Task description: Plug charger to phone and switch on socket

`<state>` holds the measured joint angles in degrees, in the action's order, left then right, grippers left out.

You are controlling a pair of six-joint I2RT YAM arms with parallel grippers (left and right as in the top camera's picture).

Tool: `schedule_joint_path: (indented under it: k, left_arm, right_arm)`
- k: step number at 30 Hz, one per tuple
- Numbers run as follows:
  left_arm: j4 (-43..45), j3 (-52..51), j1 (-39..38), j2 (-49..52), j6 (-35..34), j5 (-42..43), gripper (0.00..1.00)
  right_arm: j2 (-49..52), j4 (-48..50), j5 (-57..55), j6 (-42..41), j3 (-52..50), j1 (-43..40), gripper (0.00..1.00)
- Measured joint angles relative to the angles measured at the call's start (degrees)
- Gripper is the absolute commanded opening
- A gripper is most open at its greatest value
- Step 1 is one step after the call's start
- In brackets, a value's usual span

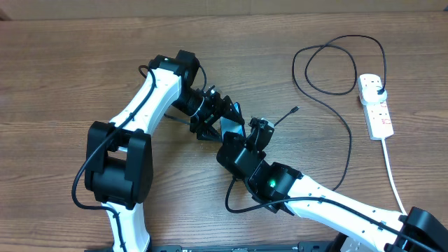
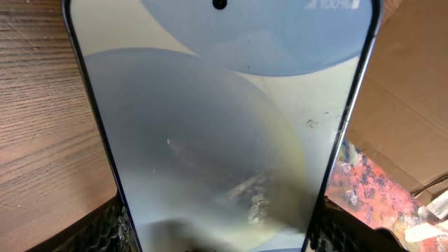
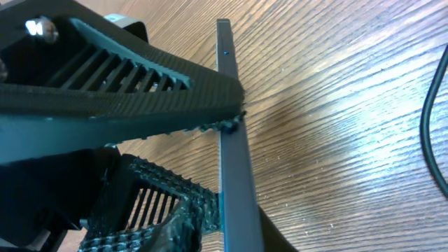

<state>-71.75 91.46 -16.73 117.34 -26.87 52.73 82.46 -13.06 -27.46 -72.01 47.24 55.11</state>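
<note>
The phone [image 1: 229,124] is held up off the wooden table between both grippers. Its lit blue screen fills the left wrist view [image 2: 224,126]. My left gripper [image 1: 215,115] is shut on its two long edges [image 2: 220,234]. In the right wrist view the phone [image 3: 234,154] shows edge-on, with my right gripper [image 3: 231,210] part open around it and the left gripper's finger [image 3: 126,70] above. My right gripper [image 1: 256,133] sits at the phone's edge. The charger cable [image 1: 348,140] loops across the table. Its connector tip [image 1: 295,110] lies free, and its plug [image 1: 378,87] is in the white socket [image 1: 376,105].
The socket's thick white cord [image 1: 393,175] runs toward the front right edge. A stretch of black cable [image 3: 435,133] lies on the table right of the phone. Brown cardboard [image 2: 413,70] and a patterned surface show beyond the table.
</note>
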Motion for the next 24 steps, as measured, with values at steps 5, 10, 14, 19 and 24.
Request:
schedule_joint_path:
  k: [5, 10, 14, 19, 24]
  left_arm:
    - [-0.04, 0.0, 0.0, 0.0, 0.0, 0.2, 0.72]
    - [-0.04, 0.0, 0.02, 0.0, 0.0, 0.22, 0.76]
    - [-0.04, 0.0, 0.07, 0.0, 0.0, 0.24, 0.79]
    - [-0.2, 0.0, 0.13, 0.0, 0.0, 0.24, 0.86]
    - [-0.24, 0.02, 0.11, 0.0, 0.02, 0.76, 1.0]
  right_arm:
    - [0.0, 0.0, -0.02, 0.0, 0.0, 0.0, 0.18]
    - [0.0, -0.11, -0.07, 0.0, 0.0, 0.0, 0.13]
    - [0.0, -0.24, -0.11, 0.0, 0.0, 0.0, 0.13]
    - [0.0, -0.2, -0.07, -0.02, 0.0, 0.0, 0.13]
    - [0.02, -0.2, 0.07, 0.0, 0.0, 0.0, 0.13]
